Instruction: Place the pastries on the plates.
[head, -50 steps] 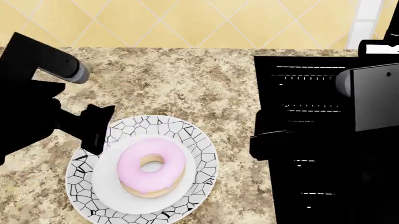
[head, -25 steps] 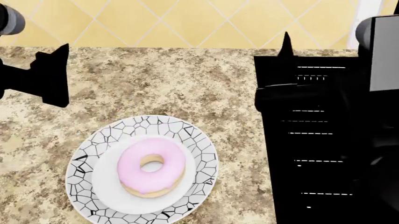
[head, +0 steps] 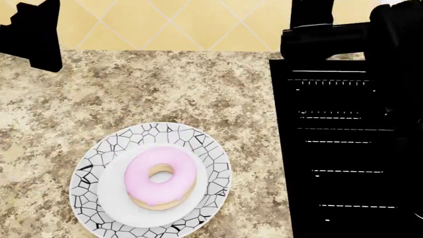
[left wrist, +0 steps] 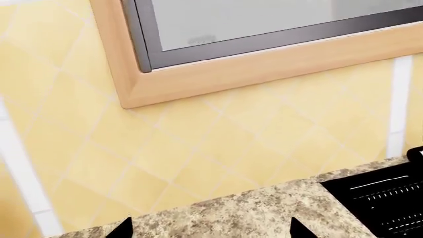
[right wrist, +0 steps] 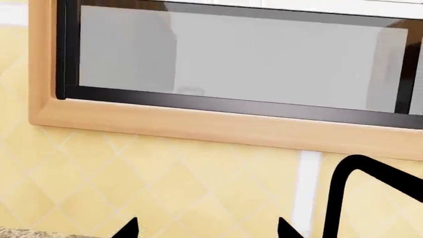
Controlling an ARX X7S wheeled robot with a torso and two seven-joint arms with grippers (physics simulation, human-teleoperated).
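Speckled brown granite counter (head: 165, 89) fills most of the head view, backed by a wall of yellow diamond-set tiles (head: 165, 25). Toward the near left of the counter sits the white plate (head: 89, 178) with black crackle lines on its rim, and the ring doughnut (head: 160, 177) with pale pink icing lies flat on the plate's plain white centre, its hole facing up. No muffin or blue plate appears in any view. To the right of the plate, apart from it, a black ridged appliance (head: 343, 148) covers the right side of the counter. The left end effector (head: 33, 32) is a black silhouette in the upper left corner of the head view, raised over the far edge of the counter and well apart from the plate. In the left wrist view its two dark fingertips (left wrist: 124, 228) poke up at the lower edge with a wide gap between them and nothing held; beyond them are the counter's far edge, the tiled wall and a pale wooden window frame (left wrist: 264, 69). The right end effector (head: 310, 29) is a black shape at the top right of the head view, above the appliance. In the right wrist view its two fingertips (right wrist: 129, 229) also stand wide apart and empty, pointing at the tiled wall and window, with a curved black bar (right wrist: 357, 183) to one side.
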